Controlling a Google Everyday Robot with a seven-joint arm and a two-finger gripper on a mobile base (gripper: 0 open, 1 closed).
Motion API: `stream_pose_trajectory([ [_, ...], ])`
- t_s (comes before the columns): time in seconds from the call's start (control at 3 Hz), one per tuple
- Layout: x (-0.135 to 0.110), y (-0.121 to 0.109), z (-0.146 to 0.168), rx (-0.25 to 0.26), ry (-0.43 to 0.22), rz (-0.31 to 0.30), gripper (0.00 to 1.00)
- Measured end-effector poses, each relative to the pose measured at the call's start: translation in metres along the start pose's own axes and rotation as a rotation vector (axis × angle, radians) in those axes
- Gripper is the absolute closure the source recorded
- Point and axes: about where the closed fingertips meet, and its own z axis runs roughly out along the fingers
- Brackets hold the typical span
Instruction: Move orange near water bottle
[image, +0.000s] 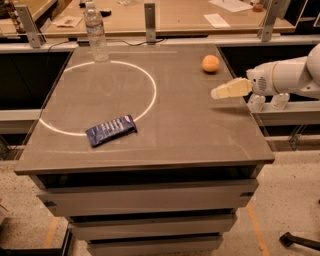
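Observation:
The orange (210, 63) sits on the grey table (190, 125) near its far right edge. The water bottle (95, 32), clear with a white cap, stands upright at the table's far left, just beyond a white circle marked on the top. My gripper (218, 92) comes in from the right on a white arm and hovers over the table's right side, a short way in front of the orange and not touching it. It holds nothing.
A blue snack packet (111, 130) lies on the table at the front left, on the rim of the white circle (147, 85). A wooden bench (175, 15) with metal posts runs behind the table. The arm's body (290, 75) hangs past the right edge.

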Motion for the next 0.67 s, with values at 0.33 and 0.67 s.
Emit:
stream_pose_trajectory([
  [0.33, -0.013, -0.021, 0.008, 0.016, -0.012, -0.008, 0.0],
  [0.67, -0.024, -0.029, 0.02, 0.015, -0.008, -0.023, 0.0],
])
